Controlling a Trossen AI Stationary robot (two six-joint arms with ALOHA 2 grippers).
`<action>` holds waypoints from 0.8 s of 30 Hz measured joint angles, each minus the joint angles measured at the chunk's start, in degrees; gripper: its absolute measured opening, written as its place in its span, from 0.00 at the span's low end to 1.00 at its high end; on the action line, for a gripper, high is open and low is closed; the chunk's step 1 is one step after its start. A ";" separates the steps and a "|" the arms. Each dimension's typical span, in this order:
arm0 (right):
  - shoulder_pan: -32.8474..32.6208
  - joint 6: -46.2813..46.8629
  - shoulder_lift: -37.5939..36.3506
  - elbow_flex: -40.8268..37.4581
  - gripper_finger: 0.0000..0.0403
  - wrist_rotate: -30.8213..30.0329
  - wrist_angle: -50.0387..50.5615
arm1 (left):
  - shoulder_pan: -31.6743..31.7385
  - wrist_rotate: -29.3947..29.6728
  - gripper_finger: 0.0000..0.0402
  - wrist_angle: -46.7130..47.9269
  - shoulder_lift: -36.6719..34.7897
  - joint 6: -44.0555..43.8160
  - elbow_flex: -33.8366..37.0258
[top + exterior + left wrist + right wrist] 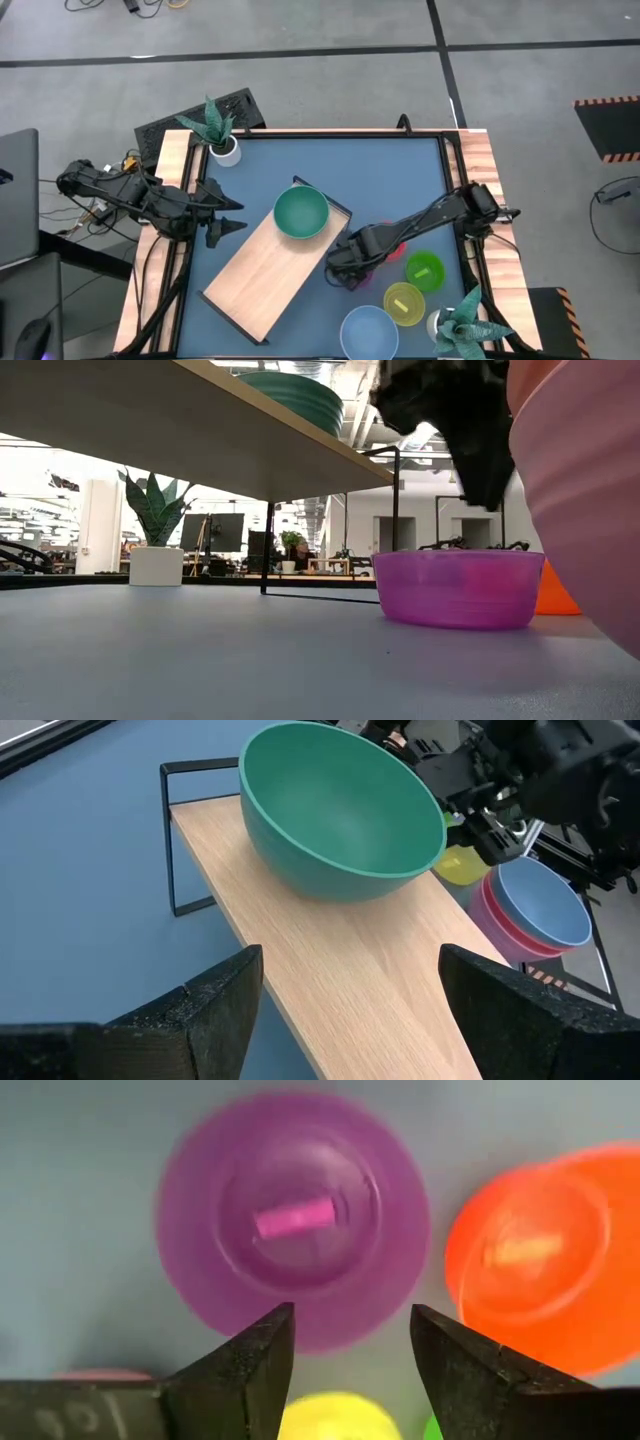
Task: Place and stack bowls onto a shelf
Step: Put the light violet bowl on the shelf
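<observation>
Here, high view: we see the right gripper [352,272] hanging over the small bowls beside the shelf [262,272], whose board already carries the teal bowl [300,213]. The lime bowl [424,270], yellow-green bowl [404,303] and blue bowl [368,331] lie outside the fingers' reach. The left gripper [222,212] waits off the shelf's far side.

Low view: we find the purple bowl [462,588] upright on the tabletop [200,660], the right arm dark above it and clear of the rim. An orange-red bowl [556,592] sits just behind it.

Left wrist view: we look past spread, empty fingers; the teal bowl stands ahead of them on the board, well apart.

Right wrist view: we see the jaws parted and holding nothing, with the purple bowl [293,1218] straight ahead of the gap and the orange-red bowl [540,1265] ahead of one fingertip, off to its outer side.

Step in hand: we judge this the approach for picking the purple bowl.

Next move: we would need to descend and close the fingers over its rim.
</observation>
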State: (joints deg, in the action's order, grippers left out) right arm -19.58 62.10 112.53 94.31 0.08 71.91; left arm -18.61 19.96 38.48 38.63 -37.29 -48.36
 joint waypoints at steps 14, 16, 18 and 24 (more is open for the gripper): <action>-3.77 23.26 -8.06 -14.74 0.56 4.63 -12.82 | -0.01 0.71 0.71 0.25 0.00 -0.01 0.00; -3.73 25.21 -8.67 -16.65 0.56 4.61 -15.90 | -0.01 1.23 0.71 0.26 -0.02 -0.01 0.00; -3.71 26.35 -8.52 -17.66 0.56 4.31 -16.38 | -0.02 1.55 0.71 0.24 0.00 -0.01 0.00; -3.38 26.67 -6.02 -18.81 0.56 3.97 -18.65 | -0.01 1.87 0.71 0.27 -0.01 0.01 0.00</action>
State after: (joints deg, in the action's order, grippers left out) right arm -22.97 88.77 106.51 75.50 4.05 53.25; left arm -18.62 21.82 38.75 38.62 -37.28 -48.36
